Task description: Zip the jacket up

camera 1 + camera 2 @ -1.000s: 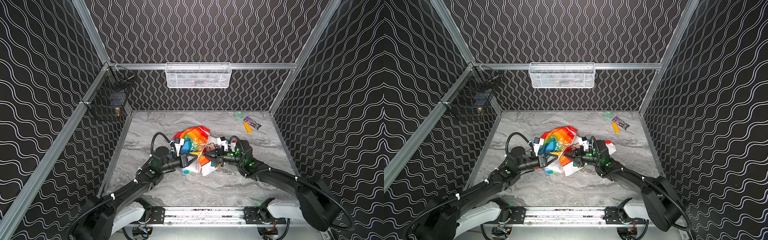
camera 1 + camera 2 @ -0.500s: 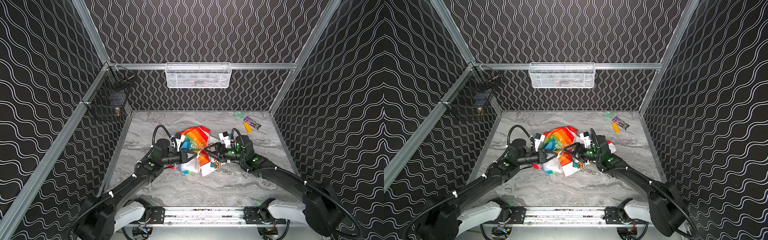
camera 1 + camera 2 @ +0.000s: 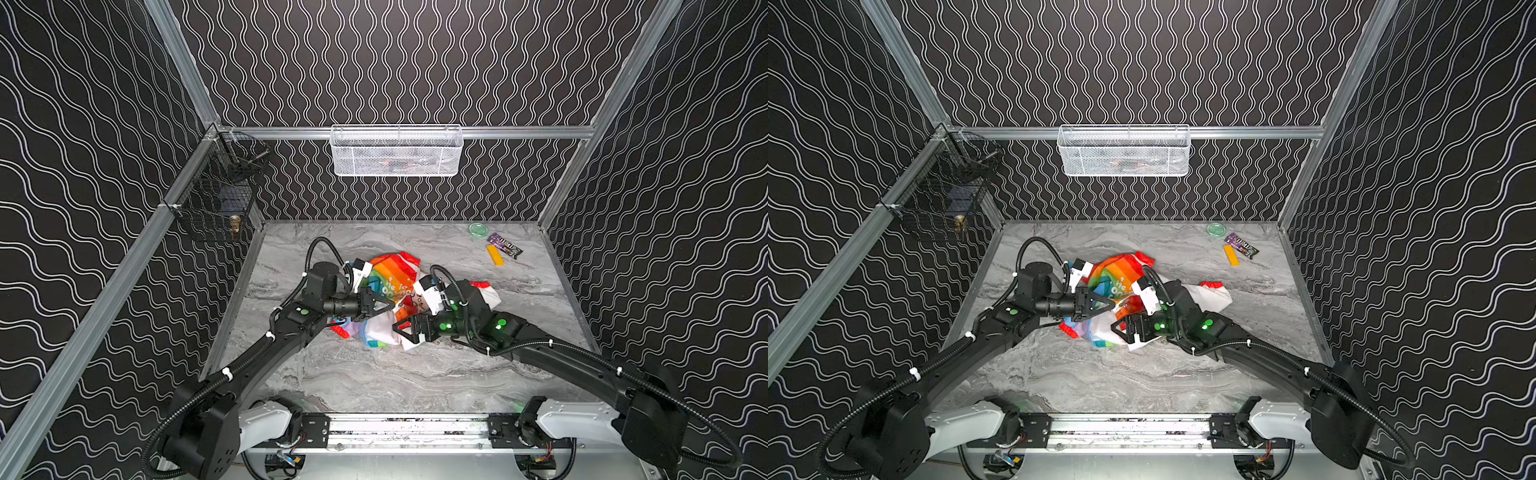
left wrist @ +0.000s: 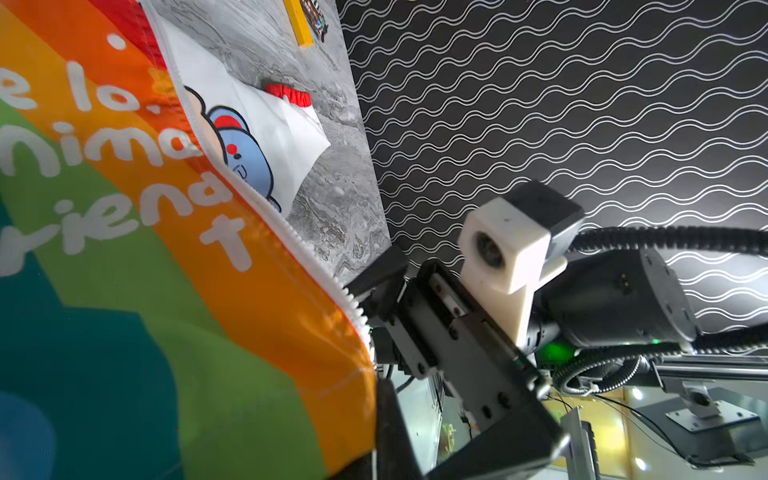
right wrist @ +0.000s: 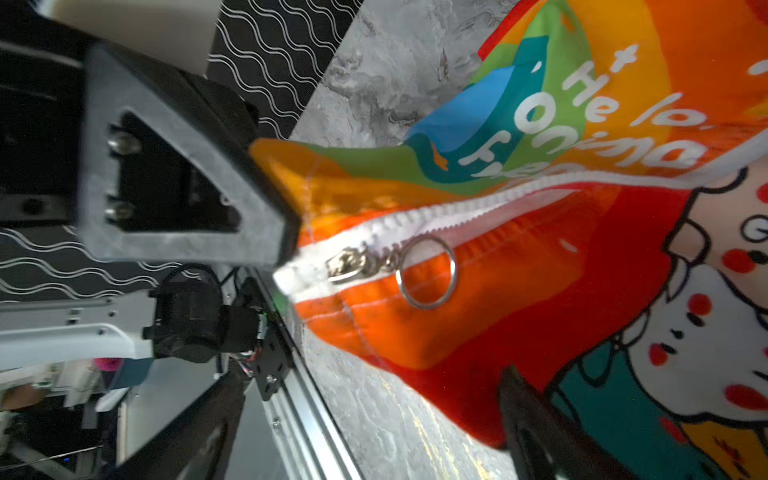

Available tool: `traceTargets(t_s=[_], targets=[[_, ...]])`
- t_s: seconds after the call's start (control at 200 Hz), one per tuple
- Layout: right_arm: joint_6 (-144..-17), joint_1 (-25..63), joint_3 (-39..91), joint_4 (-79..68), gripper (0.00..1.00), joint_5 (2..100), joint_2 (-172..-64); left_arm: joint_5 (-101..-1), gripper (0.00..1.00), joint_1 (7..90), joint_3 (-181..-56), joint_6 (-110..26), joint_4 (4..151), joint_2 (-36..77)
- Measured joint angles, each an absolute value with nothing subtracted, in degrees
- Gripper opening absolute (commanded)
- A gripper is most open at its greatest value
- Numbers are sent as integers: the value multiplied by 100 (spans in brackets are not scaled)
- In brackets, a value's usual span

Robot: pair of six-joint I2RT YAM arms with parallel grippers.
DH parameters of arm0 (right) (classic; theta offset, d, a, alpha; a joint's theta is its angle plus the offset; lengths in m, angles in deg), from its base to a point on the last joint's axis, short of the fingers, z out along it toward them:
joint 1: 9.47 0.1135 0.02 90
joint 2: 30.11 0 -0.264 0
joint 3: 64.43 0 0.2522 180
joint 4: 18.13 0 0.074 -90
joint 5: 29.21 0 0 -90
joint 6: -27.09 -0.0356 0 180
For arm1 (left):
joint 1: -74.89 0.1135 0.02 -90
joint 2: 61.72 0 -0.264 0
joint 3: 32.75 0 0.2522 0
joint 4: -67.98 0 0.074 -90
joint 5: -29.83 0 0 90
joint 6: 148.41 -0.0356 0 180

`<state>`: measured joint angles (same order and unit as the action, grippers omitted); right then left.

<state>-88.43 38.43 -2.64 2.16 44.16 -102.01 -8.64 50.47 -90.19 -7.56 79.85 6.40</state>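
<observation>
One jacket (image 3: 390,277) lies crumpled mid-frame on the table (image 3: 374,374) in both top views. There are two grippers. The left gripper (image 3: 392,306) pinches the jacket's orange hem corner, while the right gripper (image 3: 398,329) gapes wide and holds nothing. One zipper ring (image 5: 426,272) lies free.

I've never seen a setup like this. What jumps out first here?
The rainbow-striped jacket stands out, crumpled in the middle of the grey marbled table. The left gripper pinches its hem by the white zipper, whose metal ring lies ungripped on the fabric. The right gripper gapes open just beside the jacket.
</observation>
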Motion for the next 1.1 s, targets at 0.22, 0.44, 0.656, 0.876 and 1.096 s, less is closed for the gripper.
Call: traceTargets(t_s=[0.22,0.44,0.656,0.876,1.096], targets=[[-8618,3917,-220,413,84,5299,-10372,-788,0,5079,-9041,-759,8210,638],[-8476,3917,-231,362,34,5457,-10418,-753,0,5084,-9052,-756,8274,627],[-8467,3917,-259,238,2,5223,-10439,-816,19,5088,-8800,-472,8001,653],[-8495,3922,-266,85,0,4963,-10446,-1035,39,5088,-8370,54,7402,588],[-8500,3963,-266,67,0,4836,-10411,-1266,34,5088,-8171,400,6912,478]])
